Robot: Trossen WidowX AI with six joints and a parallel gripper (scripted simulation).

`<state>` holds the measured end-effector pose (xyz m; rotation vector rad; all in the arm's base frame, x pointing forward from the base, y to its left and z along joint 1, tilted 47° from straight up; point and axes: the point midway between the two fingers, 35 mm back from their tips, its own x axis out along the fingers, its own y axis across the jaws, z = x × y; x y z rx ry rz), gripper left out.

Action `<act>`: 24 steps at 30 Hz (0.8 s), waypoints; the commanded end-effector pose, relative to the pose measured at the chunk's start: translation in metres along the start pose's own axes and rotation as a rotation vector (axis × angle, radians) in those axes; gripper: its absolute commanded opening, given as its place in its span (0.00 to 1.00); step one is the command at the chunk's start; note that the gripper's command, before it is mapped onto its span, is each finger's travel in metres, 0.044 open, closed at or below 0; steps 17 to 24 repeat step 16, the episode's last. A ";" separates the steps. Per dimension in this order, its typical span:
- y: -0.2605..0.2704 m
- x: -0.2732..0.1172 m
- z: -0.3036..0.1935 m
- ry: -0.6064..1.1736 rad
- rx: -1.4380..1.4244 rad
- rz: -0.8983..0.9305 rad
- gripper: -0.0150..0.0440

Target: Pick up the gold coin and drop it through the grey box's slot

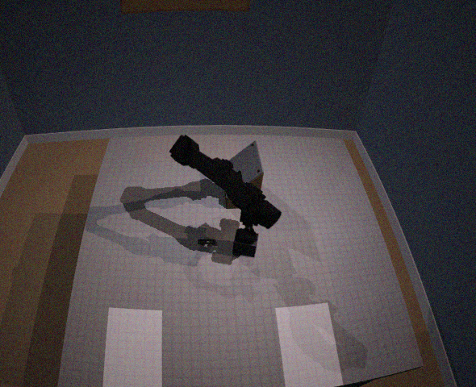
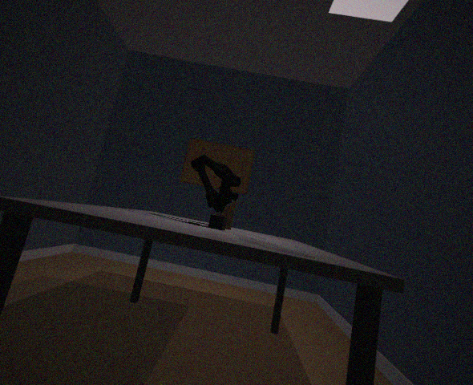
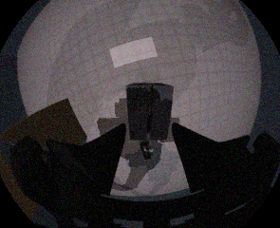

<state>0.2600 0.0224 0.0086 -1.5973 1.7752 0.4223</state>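
Block of plain brown, one, squared off, sits left of my gripper in the wrist view. Next across come the gripper's two dark, tapering fingers, spread well apart but short of their widest, and I have nothing pinched between them. Between and beyond their tips I see one boxy, dark grey box, its lid split by one thin dark line running away from me. From the top it sits just below the gripper. One small, dark holder, flecked with light, lies on the near side of the box in the wrist view, left of the gripper from the top. I can't make out the coin anywhere, so I cannot tell where it is. A pale sheet with a fine grid spreads beneath, carrying two bright rectangles from the top and one from the wrist.
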 end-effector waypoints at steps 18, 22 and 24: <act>0.002 -0.050 -0.002 0.001 0.001 -0.002 1.00; 0.002 -0.050 -0.002 0.001 0.001 -0.002 1.00; 0.002 -0.050 -0.002 0.001 0.001 -0.002 1.00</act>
